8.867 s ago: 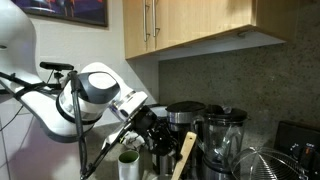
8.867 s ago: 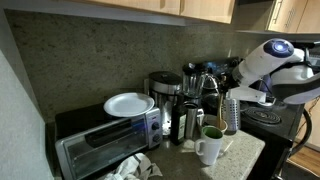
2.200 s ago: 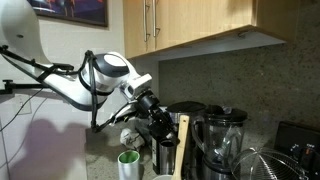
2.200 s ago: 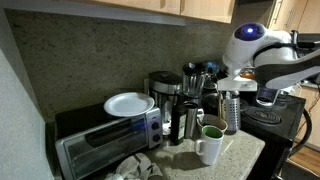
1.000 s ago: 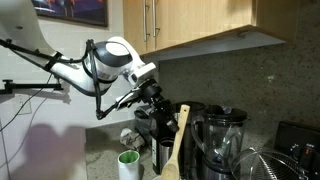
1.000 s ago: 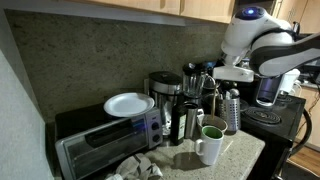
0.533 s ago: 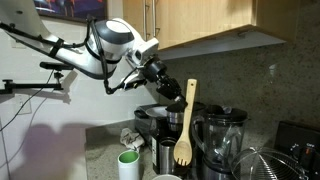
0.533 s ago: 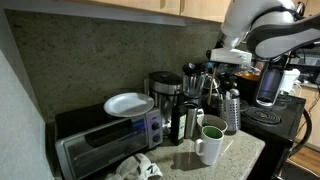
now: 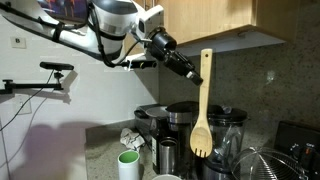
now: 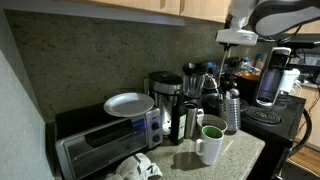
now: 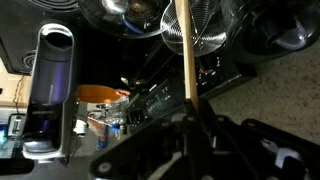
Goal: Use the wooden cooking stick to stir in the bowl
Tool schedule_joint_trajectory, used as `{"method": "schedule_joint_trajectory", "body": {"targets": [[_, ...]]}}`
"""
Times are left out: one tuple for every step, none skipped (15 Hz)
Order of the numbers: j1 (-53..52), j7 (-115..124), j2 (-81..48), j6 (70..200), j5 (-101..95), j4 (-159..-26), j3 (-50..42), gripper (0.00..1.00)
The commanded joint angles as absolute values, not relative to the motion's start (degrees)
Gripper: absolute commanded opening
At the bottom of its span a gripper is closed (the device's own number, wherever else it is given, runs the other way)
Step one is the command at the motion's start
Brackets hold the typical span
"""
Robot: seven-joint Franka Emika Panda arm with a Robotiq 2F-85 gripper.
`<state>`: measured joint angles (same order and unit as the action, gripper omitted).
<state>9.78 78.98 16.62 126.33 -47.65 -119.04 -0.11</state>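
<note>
My gripper (image 9: 195, 72) is high up under the wall cabinets and is shut on the top of the wooden cooking stick (image 9: 203, 108). The stick hangs straight down with its paddle head in front of the blender jug (image 9: 226, 135), clear of the counter. In the wrist view the pale handle (image 11: 184, 50) runs from my gripper (image 11: 188, 118) up across a wire strainer (image 11: 205, 25), and the head is out of view. A pale bowl rim (image 9: 166, 177) shows at the bottom edge below the stick. In an exterior view only my white wrist (image 10: 238, 37) shows.
A coffee maker (image 9: 152, 122), a metal canister (image 9: 166, 156) and a green-lined cup (image 9: 129, 163) crowd the counter. A toaster oven (image 10: 100, 142) carries a white plate (image 10: 128, 104); a white mug (image 10: 210, 147) stands near the edge. The cabinets (image 9: 200, 25) hang close overhead.
My gripper has risen steadily with the stick, lifting it out from among the counter items until it hangs high in front of the blender.
</note>
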Motion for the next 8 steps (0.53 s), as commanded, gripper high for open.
{"method": "schedule_joint_trajectory", "body": {"targets": [[10.4,78.3,16.3,122.7,-49.6,-117.1,-0.9,0.05],[10.4,78.5,16.4,122.4,-49.7,-117.5,-1.3,0.05],[10.4,78.7,16.5,122.4,-50.0,-118.0,-1.7,0.05],[10.4,78.8,16.6,122.3,-49.9,-118.5,-2.0,0.05],[10.3,78.8,16.7,122.1,-49.6,-119.0,-2.3,0.05],[10.2,78.8,16.6,121.9,-49.5,-119.3,-2.5,0.05],[10.2,78.8,16.6,121.9,-49.3,-119.8,-2.7,0.05],[10.2,79.0,16.6,122.1,-49.4,-120.4,-2.9,0.05]]}}
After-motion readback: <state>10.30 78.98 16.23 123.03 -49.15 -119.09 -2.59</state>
